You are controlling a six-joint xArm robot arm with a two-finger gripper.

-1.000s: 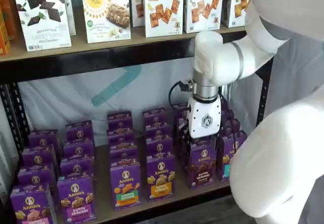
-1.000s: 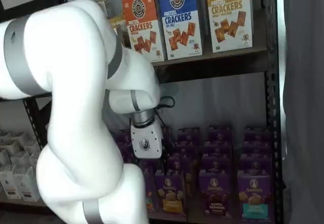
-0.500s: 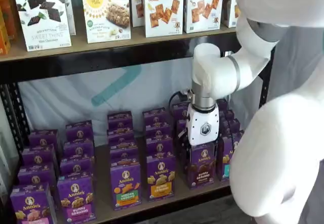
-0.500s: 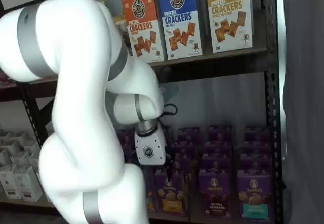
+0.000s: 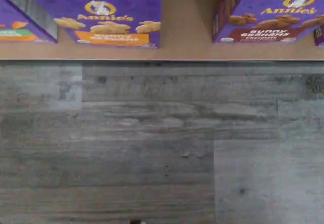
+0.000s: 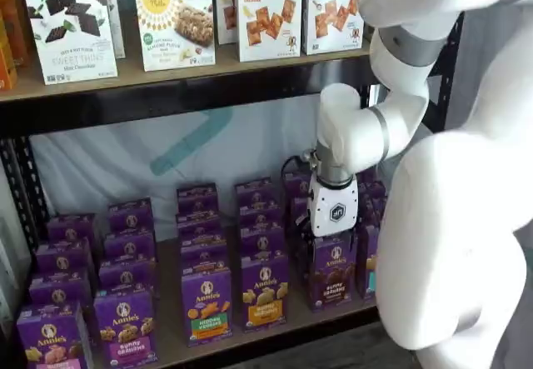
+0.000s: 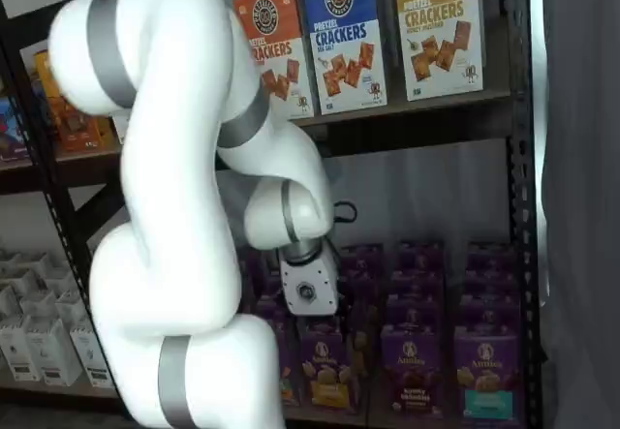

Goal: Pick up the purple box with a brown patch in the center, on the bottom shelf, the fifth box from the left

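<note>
The purple box with a brown patch stands upright in the front row on the bottom shelf. It also shows in a shelf view as the purple box and in the wrist view as the purple box, at the board's front edge. My gripper hangs in front of the shelf, white body upright. Its black fingers stand apart, with no box between them. They are open, and the box rests on the board.
Close beside it stand a purple box with a yellow-orange centre and a teal-banded one. More purple cartons fill the rows behind. The upper board carries cracker boxes. A black post frames the right side.
The gripper has come down a little and moved closer to the shelf, still in front of the boxes. The upper arm links have swung upward. The boxes have not moved.
</note>
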